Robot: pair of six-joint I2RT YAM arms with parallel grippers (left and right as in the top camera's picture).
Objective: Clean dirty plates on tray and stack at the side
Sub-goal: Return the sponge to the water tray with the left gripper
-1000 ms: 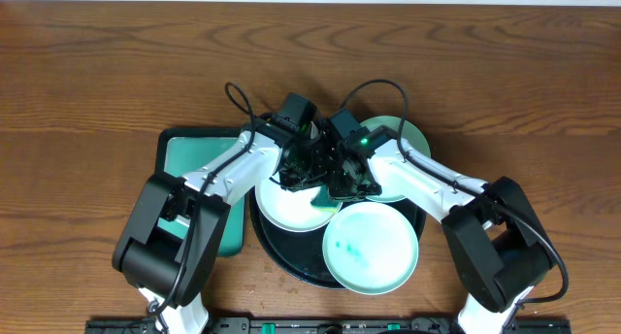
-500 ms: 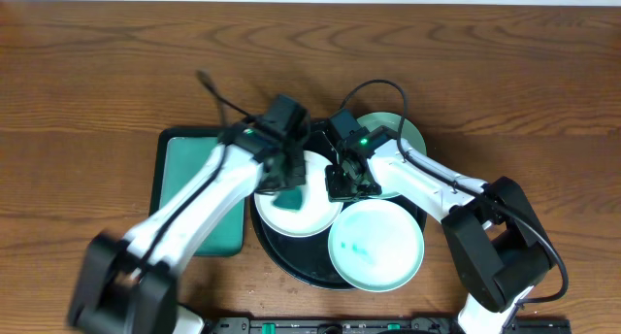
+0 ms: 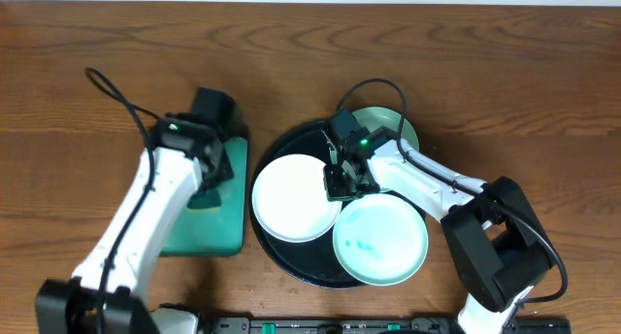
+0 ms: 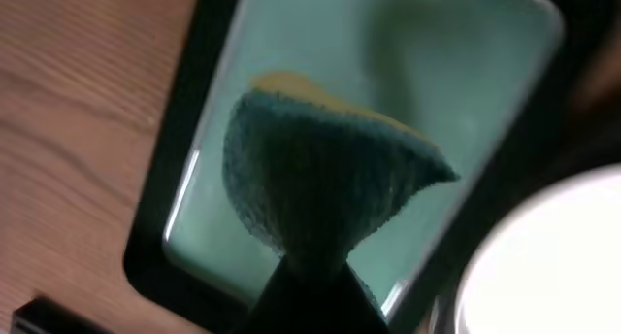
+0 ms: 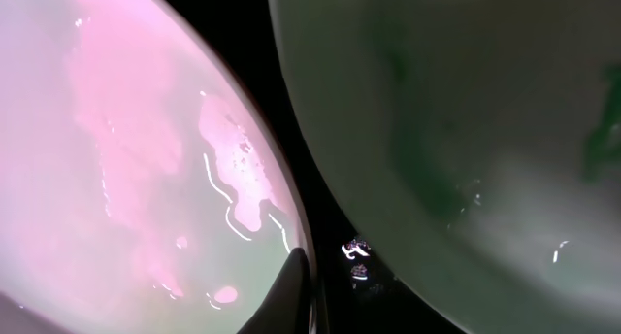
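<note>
The left gripper (image 4: 309, 281) pinches a sponge (image 4: 320, 169) above the teal tray (image 4: 475, 72). The right gripper (image 3: 340, 185) grips the white plate's right rim.

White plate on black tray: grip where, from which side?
Pinch the rim of the white plate at its left edge, coming from the left. It lies flat, so only the rim is grippable; the right gripper and front mint plate crowd its right side.
</note>
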